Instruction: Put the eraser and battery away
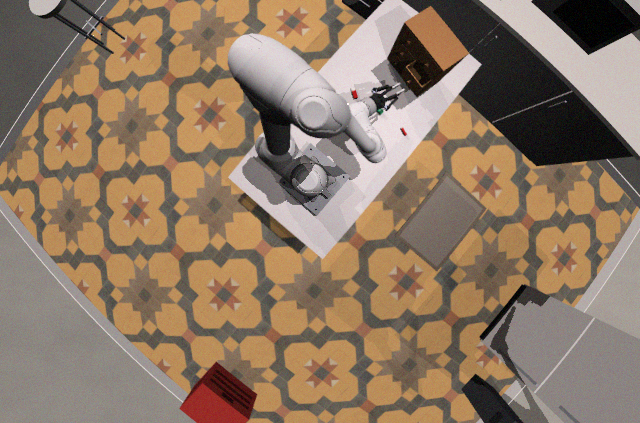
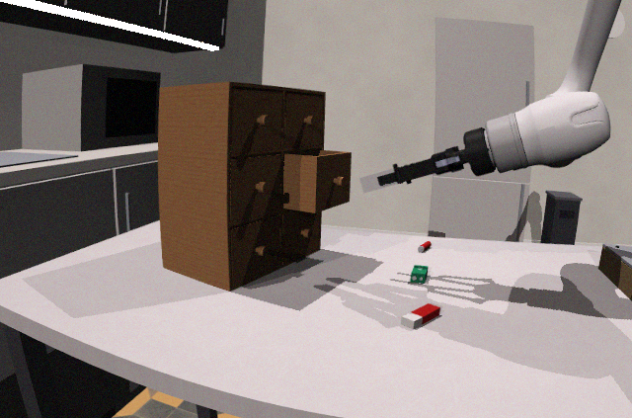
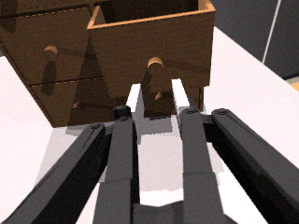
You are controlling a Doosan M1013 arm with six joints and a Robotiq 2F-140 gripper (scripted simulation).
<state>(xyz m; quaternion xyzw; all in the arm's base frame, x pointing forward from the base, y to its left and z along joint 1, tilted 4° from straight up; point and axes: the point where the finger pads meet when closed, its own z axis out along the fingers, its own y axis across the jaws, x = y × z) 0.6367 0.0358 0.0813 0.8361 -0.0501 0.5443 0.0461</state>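
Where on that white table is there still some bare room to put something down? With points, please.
Bare patches: the strip of table between the chest's (image 1: pixel 435 38) (image 2: pixel 194 178) plain side and the near edge, and the corner in front of the red-and-white eraser (image 1: pixel 403 132) (image 2: pixel 422 316).
Crowded: before the open drawer (image 1: pixel 416 74) (image 2: pixel 334 181) (image 3: pixel 151 56), under the gripper (image 1: pixel 397 89) (image 2: pixel 369 182) (image 3: pixel 157 94), around the green battery (image 1: pixel 379 111) (image 2: pixel 419 274).

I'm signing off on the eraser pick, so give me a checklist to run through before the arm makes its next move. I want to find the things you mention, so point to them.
1. Middle-right drawer (image 1: pixel 415 73) (image 2: pixel 334 183) (image 3: pixel 151 51) pulled out: ok.
2. Gripper (image 1: pixel 400 89) (image 2: pixel 373 182) (image 3: pixel 157 94) off that drawer's knob: ok.
3. Gripper empty: ok.
4. Fingers spread wide enough for the eraser (image 1: pixel 403 132) (image 2: pixel 421 316): cannot tell.
5. Eraser lying on the table (image 1: pixel 289 211) (image 2: pixel 255 352), apart from the green block (image 1: pixel 379 111) (image 2: pixel 419 274): ok.
6. Bottom-right drawer (image 2: pixel 301 239) open for the battery: not ok, still to do.
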